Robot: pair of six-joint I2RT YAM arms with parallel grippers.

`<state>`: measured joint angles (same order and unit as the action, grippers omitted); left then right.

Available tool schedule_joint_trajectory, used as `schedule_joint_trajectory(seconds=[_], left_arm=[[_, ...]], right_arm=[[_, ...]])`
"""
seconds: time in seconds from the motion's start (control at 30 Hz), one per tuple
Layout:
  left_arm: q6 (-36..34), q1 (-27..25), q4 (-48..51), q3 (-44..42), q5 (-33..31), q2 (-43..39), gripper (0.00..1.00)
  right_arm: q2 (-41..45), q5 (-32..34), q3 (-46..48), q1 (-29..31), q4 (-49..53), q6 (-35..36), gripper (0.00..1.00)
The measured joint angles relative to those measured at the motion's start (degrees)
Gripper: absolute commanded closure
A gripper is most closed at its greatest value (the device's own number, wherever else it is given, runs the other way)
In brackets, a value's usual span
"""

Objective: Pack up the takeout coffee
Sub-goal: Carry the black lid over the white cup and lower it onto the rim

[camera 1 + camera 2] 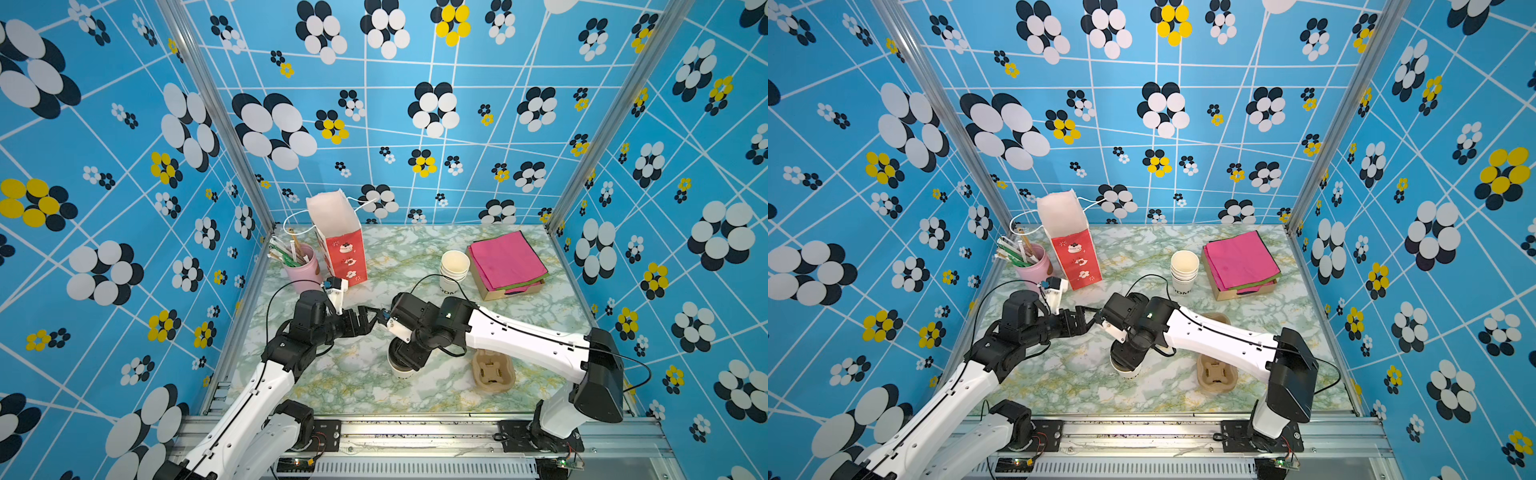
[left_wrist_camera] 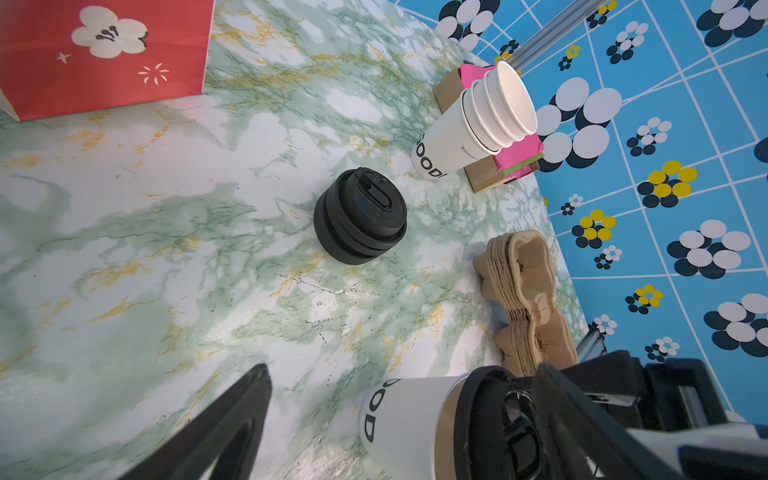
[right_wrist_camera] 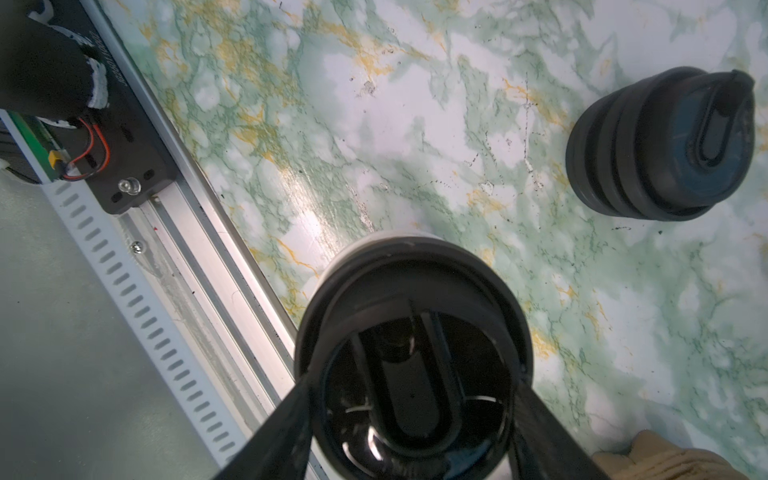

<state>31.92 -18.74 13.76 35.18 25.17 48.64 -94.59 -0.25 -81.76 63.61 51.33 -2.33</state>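
R jaws pinch loose black lid just over open takeout coffee (image 2: 399, 415); lid (image 3: 411, 374) not yet seated on cup. L jaws spread, empty.

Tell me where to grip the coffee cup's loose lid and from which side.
Grip the coffee cup's loose black lid at its rim, from above. The open cup stands upright beneath, and the lid's rim is free, so jaws likely hold there. The right gripper grips the loose lid so.
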Motion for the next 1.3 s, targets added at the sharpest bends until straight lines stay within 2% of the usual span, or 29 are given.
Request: schedule_joint_trajectory(seconds=[1.3], left_arm=[[0.1,0.0,0.0,-1.4,0.4,0.8,0.01]], right_arm=[[-0.7,0.2,4.1,0.9,-4.7,-1.6,0.40]])
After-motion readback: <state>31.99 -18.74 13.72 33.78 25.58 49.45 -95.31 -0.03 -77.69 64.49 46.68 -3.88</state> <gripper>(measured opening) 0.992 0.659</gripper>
